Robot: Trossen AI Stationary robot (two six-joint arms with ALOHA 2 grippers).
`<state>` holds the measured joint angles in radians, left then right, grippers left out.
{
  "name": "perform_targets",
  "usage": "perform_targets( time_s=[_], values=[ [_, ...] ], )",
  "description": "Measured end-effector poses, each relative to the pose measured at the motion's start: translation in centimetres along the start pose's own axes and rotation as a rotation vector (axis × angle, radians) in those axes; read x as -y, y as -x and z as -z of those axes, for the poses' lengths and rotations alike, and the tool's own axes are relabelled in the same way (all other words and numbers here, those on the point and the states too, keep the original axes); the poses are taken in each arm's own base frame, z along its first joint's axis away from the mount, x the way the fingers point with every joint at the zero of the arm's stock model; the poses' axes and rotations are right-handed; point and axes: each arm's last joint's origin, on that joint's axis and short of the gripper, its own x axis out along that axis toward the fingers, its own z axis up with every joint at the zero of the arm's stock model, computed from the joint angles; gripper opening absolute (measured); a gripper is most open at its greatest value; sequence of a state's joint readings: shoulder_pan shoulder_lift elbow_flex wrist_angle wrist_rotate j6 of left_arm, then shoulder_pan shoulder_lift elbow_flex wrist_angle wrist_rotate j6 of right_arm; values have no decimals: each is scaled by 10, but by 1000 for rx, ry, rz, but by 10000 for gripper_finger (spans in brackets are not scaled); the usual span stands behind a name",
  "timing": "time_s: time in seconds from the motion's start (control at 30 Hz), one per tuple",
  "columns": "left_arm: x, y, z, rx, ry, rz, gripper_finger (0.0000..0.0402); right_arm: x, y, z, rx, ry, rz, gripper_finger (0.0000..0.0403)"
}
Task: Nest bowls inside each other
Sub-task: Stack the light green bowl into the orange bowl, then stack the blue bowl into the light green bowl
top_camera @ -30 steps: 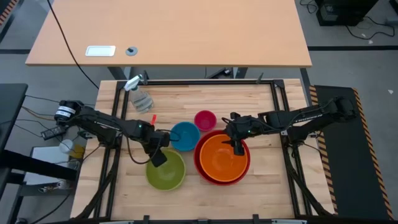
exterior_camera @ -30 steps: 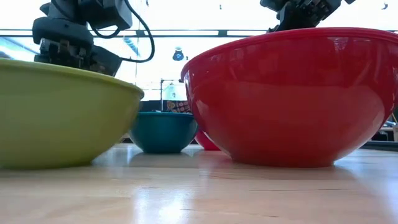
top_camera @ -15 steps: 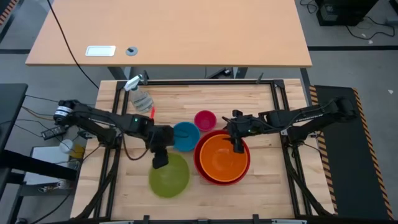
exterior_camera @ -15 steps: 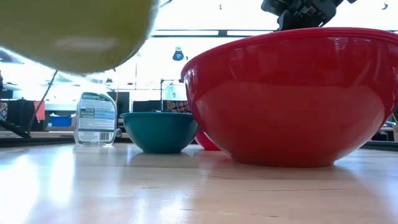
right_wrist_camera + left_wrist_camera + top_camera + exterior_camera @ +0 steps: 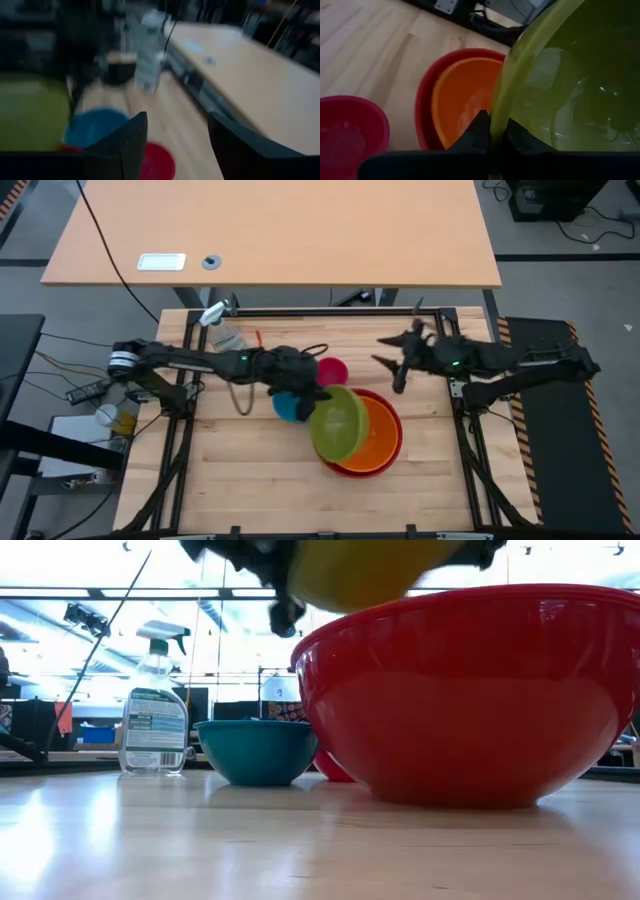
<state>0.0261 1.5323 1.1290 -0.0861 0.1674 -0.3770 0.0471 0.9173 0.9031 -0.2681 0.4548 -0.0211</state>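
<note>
My left gripper [image 5: 318, 393] is shut on the lime green bowl [image 5: 338, 423], which hangs tilted over the near-left part of the orange bowl [image 5: 378, 432]. The orange bowl sits inside the red bowl [image 5: 470, 690]. The blue bowl [image 5: 288, 406] stands on the table just left of them, partly under my left arm. Beyond them stands the pink bowl [image 5: 333, 368]. My right gripper [image 5: 388, 372] hovers open, raised, at the far right of the bowls, with nothing between its fingers. My left gripper pinches the green bowl's rim [image 5: 498, 117], one finger [image 5: 479, 129] outside the wall and one [image 5: 519, 136] inside. The fingers come from the table's left, slanting down. The bowl is lifted clear and tilted, its hollow still showing from above.
A clear spray bottle [image 5: 224, 332] stands at the table's far left. A black frame [image 5: 330, 313] runs along the table's far edge and sides. Bare wood lies along the near edge [image 5: 260, 490].
My left gripper has lifted the green bowl off the table and carried it up and toward the right, over the orange bowl, turning so that the bowl tips. My right gripper has risen from the orange bowl and drawn back toward the far right edge, still open.
</note>
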Motion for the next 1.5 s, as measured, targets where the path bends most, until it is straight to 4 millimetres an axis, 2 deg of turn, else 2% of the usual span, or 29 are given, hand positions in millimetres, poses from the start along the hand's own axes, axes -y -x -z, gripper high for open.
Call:
perform_targets(
  time_s=[0.1, 0.2, 0.5, 0.7, 0.8, 0.87, 1.1, 1.2, 1.33, 1.5],
  values=[
    [-12, -25, 6, -20, 0, -19, 14, 7, 14, -8, 73, -14, 7, 215],
    [-14, -44, 2, -75, -41, -41, 14, 11, 22, -10, 102, -24, 3, 215],
    [10, -90, -10, -248, -246, -155, 19, 11, 24, -10, 106, -16, 1, 215],
    [10, -110, -9, -322, -319, -159, 26, 11, 22, -10, 102, -16, -1, 215],
    [14, -114, -7, -324, -377, -147, 35, 11, 22, -10, 100, -15, -1, 215],
    [14, -114, -6, -336, -380, -146, 56, 10, 22, -10, 100, -14, -1, 215],
    [11, -110, -8, -336, -377, -160, 175, 10, 22, -10, 99, -13, -1, 215],
    [11, -102, -14, -332, -375, -170, 210, 10, 22, -10, 98, -13, -1, 215],
    [19, -84, -21, -332, -420, -220, 222, 10, 22, -9, 93, -19, -1, 215],
    [25, -59, -22, -403, -489, -312, 212, 9, 19, -1, 57, -4, -2, 215]
  ],
)
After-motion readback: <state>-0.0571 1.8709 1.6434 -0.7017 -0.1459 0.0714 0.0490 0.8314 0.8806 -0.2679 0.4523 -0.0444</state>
